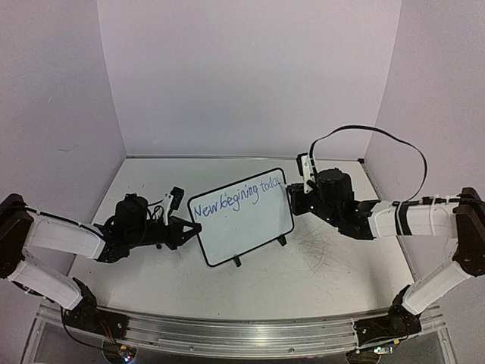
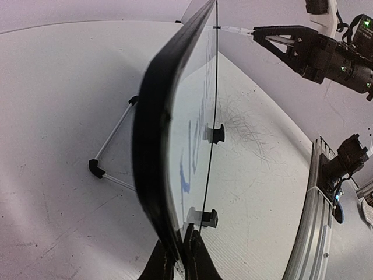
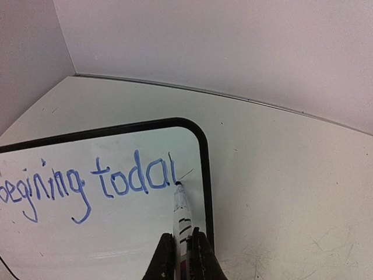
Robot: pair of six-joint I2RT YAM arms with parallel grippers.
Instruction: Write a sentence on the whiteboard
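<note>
The whiteboard (image 1: 250,227) stood near the middle of the table (image 1: 326,265), and the left gripper (image 2: 179,254) was clenched on its left edge, probably to stop it sliding under the writing pressure. The right gripper (image 3: 182,254) grasped a marker (image 3: 180,213), its tip touching the board just after "toda" beside the right frame. So the sentence (image 3: 87,181) seemed to lack 1 letter, though the thin stroke there was hard to read.
</note>
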